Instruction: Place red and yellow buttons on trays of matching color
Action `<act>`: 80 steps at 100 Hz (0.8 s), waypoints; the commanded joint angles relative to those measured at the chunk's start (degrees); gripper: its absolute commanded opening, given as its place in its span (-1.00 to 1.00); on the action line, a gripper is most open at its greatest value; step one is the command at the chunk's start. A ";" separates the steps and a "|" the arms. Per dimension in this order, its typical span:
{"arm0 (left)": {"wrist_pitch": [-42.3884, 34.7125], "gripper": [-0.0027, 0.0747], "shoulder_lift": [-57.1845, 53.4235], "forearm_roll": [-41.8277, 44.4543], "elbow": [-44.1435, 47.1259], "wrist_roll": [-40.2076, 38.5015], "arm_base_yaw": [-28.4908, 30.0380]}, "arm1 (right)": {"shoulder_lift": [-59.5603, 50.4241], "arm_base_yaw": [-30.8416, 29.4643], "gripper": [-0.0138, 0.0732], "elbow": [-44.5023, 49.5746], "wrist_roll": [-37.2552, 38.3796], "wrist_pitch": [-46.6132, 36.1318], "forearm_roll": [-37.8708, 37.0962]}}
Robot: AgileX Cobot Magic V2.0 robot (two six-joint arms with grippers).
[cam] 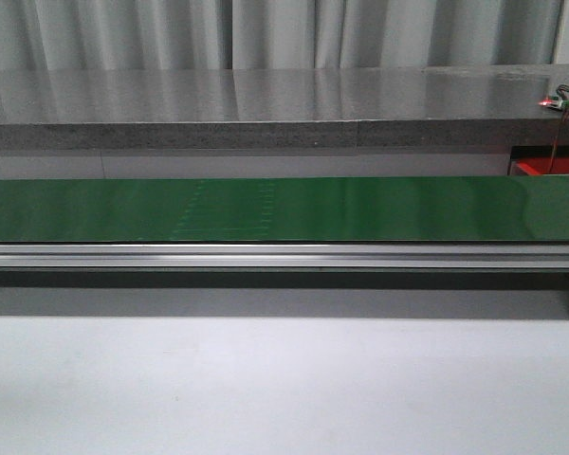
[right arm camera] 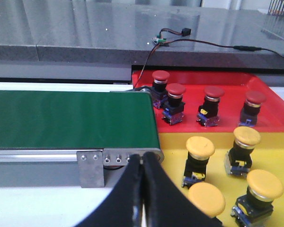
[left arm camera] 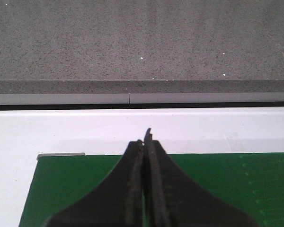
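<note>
- Claws first: my left gripper [left arm camera: 145, 142] has its black fingers pressed together with nothing between them, over the near end of the long green conveyor belt [cam: 284, 209].
- My right gripper [right arm camera: 143, 163] is pinched closed too, holding nothing, just beside the belt's metal end bracket [right arm camera: 92, 165].
- Four red mushroom-head push buttons [right arm camera: 175, 90] stand upright in the glossy red plastic tray [right arm camera: 270, 94], at the far side beyond the belt's end.
- Four yellow mushroom-head push buttons [right arm camera: 200, 146] sit in the glossy yellow plastic tray [right arm camera: 173, 156] just nearer me, touching the red one.
- In the front view the belt runs across the whole width, with a grey stone counter [cam: 266, 104] behind it.
- A small circuit board with a red light [cam: 559, 98] rests on that counter, wired.
</note>
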 commanded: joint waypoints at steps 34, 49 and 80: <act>-3.61 -0.98 -1.19 -0.78 -1.45 0.07 -0.27 | -0.83 9.66 -0.85 7.70 9.24 -21.70 -10.36; -3.72 -0.98 -1.09 -0.78 -1.45 0.07 -0.27 | -0.83 9.81 -0.85 7.76 9.24 -25.36 -10.95; -3.72 -0.98 -1.09 -0.78 -1.45 0.07 -0.27 | -0.83 9.82 -0.85 7.70 9.24 -25.52 -10.95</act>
